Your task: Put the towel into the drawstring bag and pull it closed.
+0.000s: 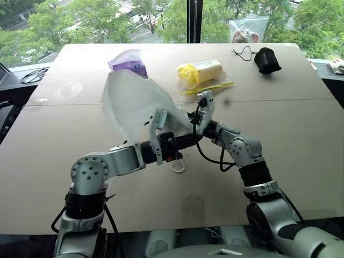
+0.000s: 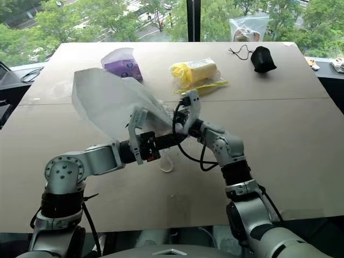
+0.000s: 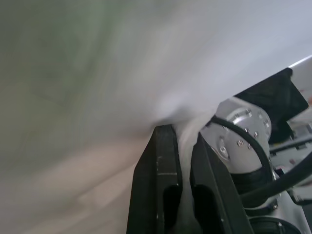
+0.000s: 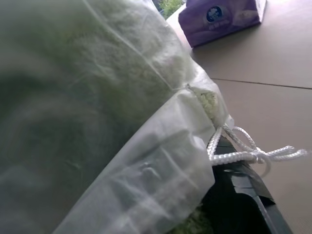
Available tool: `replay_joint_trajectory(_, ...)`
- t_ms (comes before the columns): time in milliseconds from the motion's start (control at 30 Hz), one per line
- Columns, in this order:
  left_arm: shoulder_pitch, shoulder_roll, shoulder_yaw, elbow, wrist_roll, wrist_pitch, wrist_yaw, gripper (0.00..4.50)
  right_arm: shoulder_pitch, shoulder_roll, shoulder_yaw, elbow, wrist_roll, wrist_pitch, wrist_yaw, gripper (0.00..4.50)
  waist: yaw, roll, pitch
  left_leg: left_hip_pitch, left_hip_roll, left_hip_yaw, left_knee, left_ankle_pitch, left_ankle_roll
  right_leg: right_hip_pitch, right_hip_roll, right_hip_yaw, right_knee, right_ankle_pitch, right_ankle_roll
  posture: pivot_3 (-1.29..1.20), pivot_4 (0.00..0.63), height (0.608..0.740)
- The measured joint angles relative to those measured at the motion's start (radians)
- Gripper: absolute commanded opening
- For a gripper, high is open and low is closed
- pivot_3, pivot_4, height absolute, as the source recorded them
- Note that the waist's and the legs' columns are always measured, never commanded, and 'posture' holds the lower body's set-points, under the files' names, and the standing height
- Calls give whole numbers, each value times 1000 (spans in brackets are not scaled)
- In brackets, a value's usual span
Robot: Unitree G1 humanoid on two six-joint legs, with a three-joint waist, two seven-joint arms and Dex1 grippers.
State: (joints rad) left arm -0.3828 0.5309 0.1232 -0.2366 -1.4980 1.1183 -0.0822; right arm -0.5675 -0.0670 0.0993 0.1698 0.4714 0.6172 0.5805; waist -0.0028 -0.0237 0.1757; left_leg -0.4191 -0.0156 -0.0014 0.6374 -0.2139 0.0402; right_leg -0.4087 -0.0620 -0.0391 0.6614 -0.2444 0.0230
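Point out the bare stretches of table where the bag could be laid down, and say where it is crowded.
Free: the near table to the right of the right arm, and the left side in front of the drawstring bag. Crowded: the far edge, with the purple box, the yellow items in clear plastic and the black pouch.

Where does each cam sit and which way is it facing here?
Left eye view: on the head, looking forward and down at the table; both arms show, lifting the drawstring bag.
Right eye view: the head camera's other eye; same scene, with the black pouch at the far edge.
Left wrist view: along the left gripper, shut on the bag's white fabric.
Right wrist view: tight against the bag, green towel at its mouth, cord, purple tissue pack beyond.
Shared: the bag.
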Motion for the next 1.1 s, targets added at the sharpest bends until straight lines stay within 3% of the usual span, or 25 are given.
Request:
replay_joint_trajectory(67,-50,5,30,68,40,-23,-12,0,44,-50,-17,-2,-25,9,-27,3228,2,0,0,0,0,0,0,0,0,0,0,0,0,0,0,0,150,740)
replay_joint_trajectory(233,-133,-47,-47,161,209,-38,-80,0,48,-91,-35,-52,-66,10,-70,3228,-7,0,0,1,1,0,-1,0,0,0,0,0,1,0,0,0,150,740)
replay_joint_trajectory(433,-172,-83,-36,203,286,-39,-94,0,62,-147,15,-130,-134,4,-64,3228,-10,0,0,0,2,0,-1,2,-3,-1,0,1,1,0,0,0,150,740)
replay_joint_trajectory(600,-253,-95,119,293,207,-6,10,0,85,-200,100,-214,-194,5,-40,3228,-10,0,0,0,2,0,0,0,0,-1,-1,1,1,0,0,0,150,740)
replay_joint_trajectory(733,-284,-145,161,328,49,60,145,0,95,-212,49,-340,-93,62,6,3228,-2,-1,1,-3,2,-1,2,2,-4,-1,-2,-1,0,0,1,0,150,740)
replay_joint_trajectory(767,-290,-167,160,329,-39,68,190,0,95,-246,31,-394,-65,78,25,3647,3,-1,1,-6,2,-3,4,2,-4,-2,-2,-3,0,0,1,0,150,740)
replay_joint_trajectory(800,-297,-178,159,328,-123,71,238,0,95,-291,5,-440,-50,90,40,3782,8,-1,1,-8,2,-5,8,2,-4,-2,-2,-4,0,0,1,0,150,740)
replay_joint_trajectory(867,-304,-170,161,328,-193,68,282,0,103,-350,-22,-477,-47,101,48,4404,14,-1,1,-9,2,-5,10,2,-4,-3,-2,-4,0,0,1,0,150,740)
replay_joint_trajectory(1000,-240,-98,153,326,-173,76,290,0,171,-391,21,-439,-89,108,50,4404,5,-1,0,-6,2,-4,7,2,-4,-3,-1,-2,2,0,1,0,150,740)
replay_joint_trajectory(1100,-173,-75,87,316,-68,85,237,0,173,-358,119,-360,-159,75,42,4404,-1,-1,0,-6,2,-4,6,2,-4,-3,1,-2,2,0,1,0,150,740)
